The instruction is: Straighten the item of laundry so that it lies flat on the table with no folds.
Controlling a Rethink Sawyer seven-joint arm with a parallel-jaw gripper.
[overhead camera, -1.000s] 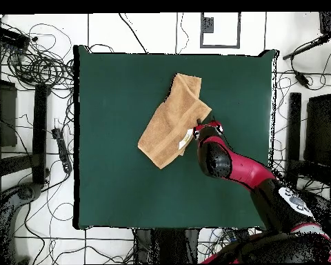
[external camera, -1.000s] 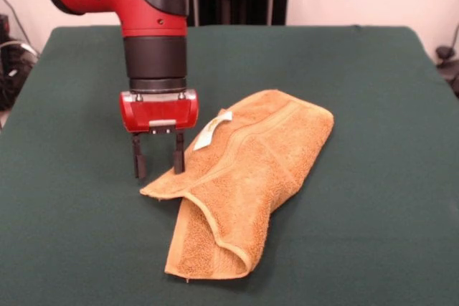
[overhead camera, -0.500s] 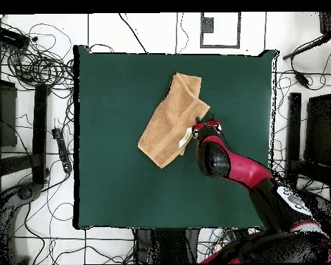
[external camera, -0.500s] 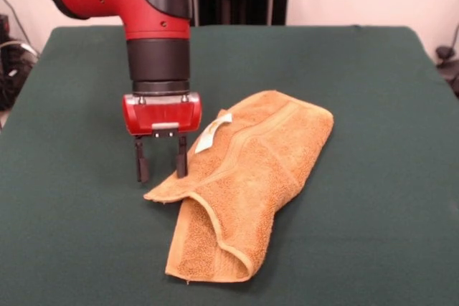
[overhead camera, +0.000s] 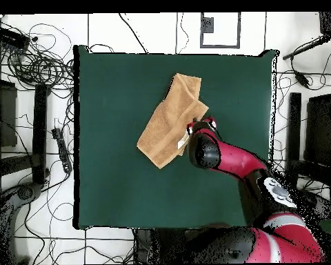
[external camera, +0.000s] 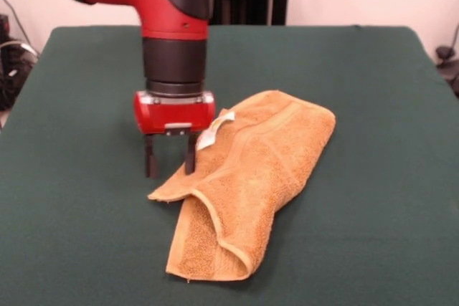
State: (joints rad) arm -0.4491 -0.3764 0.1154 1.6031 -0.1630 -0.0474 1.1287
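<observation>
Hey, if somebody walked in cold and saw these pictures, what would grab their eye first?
Probably the big red and black arm coming down at the left of the front view, its hand open at the edge of a rumpled orange-tan towel. The towel lies folded over itself near the middle of the dark green table, a small white tag showing beside the hand.

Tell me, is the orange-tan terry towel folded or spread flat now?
Folded. The orange-tan terry towel is doubled over itself on the dark green felt table, with a raised looping fold at its near end.
</observation>
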